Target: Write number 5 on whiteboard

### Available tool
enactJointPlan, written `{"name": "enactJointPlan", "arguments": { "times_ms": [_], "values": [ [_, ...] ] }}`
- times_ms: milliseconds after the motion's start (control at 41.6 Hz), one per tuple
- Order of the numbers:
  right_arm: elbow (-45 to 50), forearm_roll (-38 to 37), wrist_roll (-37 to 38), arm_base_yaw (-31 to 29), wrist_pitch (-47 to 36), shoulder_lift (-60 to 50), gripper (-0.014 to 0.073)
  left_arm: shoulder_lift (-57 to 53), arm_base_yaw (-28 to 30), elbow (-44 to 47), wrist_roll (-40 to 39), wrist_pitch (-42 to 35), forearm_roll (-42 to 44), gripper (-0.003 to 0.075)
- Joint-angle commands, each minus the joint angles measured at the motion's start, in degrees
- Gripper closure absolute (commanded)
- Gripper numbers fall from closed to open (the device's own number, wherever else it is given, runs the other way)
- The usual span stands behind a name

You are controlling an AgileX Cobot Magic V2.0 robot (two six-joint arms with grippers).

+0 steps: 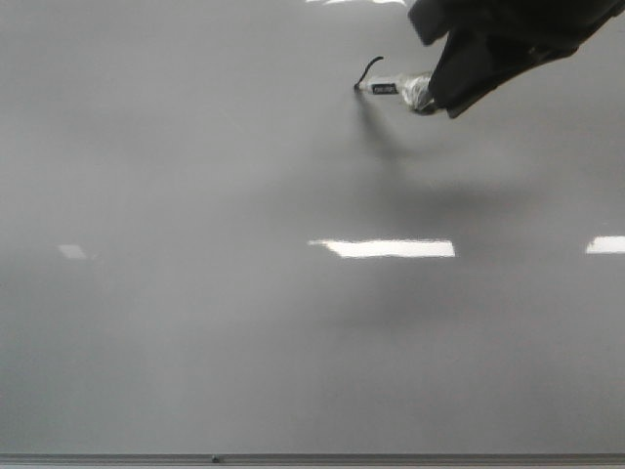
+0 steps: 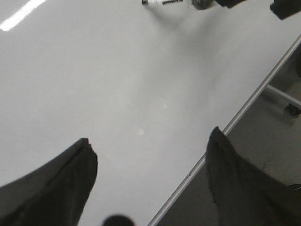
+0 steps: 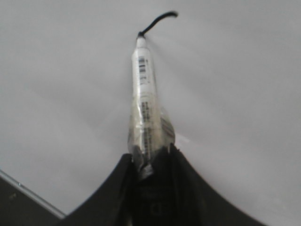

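Only a short curved black stroke [image 1: 369, 68] down so far on the whiteboard [image 1: 195, 293], far side of the board and right of centre in the front view, so the number 5 barely begun, with most of it not yet drawn. Right gripper [image 3: 151, 157] clamped shut on a white marker [image 3: 145, 94], its tape-wrapped rear end seated between the black fingers, its tip touching the board at the lower end of the stroke. Left gripper [image 2: 148, 155] spread wide open and holding nothing, hovering over bare board near the frame strip [image 2: 244, 110], well apart from the marker. Likely risks from here: too little downward pressure and a broken or faint line; too much pressure on a slightly tilted marker and a slip within the taped grip, skewing the shape; a drag across fresh ink by the gripper body and a smear, since whiteboard ink wipes off easily. Also possible: a cramped belly if the curve starts too close to the existing stroke, though plenty of blank surface nearby. Surface glossy grey-white, flat, throwing back bright rectangular ceiling-light glare patches [image 1: 386, 248] and a soft shadow of the arm under the marker. Thin grey frame along the near edge [image 1: 312, 457]. Beyond the board in the left wrist view, dull grey floor [image 2: 263, 141] and a pale stand leg ending in a dark castor [image 2: 294, 109].
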Motion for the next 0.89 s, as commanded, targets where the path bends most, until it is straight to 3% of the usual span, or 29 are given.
{"name": "enactJointPlan", "arguments": {
  "times_ms": [0, 288, 601, 865],
  "values": [
    [-1.9, -0.7, -1.8, -0.1, -2.5, -1.5, 0.0662, -0.6, 0.1, -1.5, -0.6, -4.2, -1.0, 0.0240],
    [-1.5, -0.7, -1.8, -6.0, 6.2, -3.3, 0.0662, -0.6, 0.1, -1.5, -0.6, -4.3, -1.0, 0.0240],
    [-1.0, -0.1, -1.8, 1.4, -2.0, 1.9, 0.0662, -0.6, 0.1, -1.5, -0.6, -4.8, -1.0, 0.0240],
    [-3.1, -1.5, -1.8, 1.4, 5.8, -4.2, 0.0662, -0.6, 0.1, -1.5, -0.6, -4.8, -1.0, 0.0240]
  ]
}}
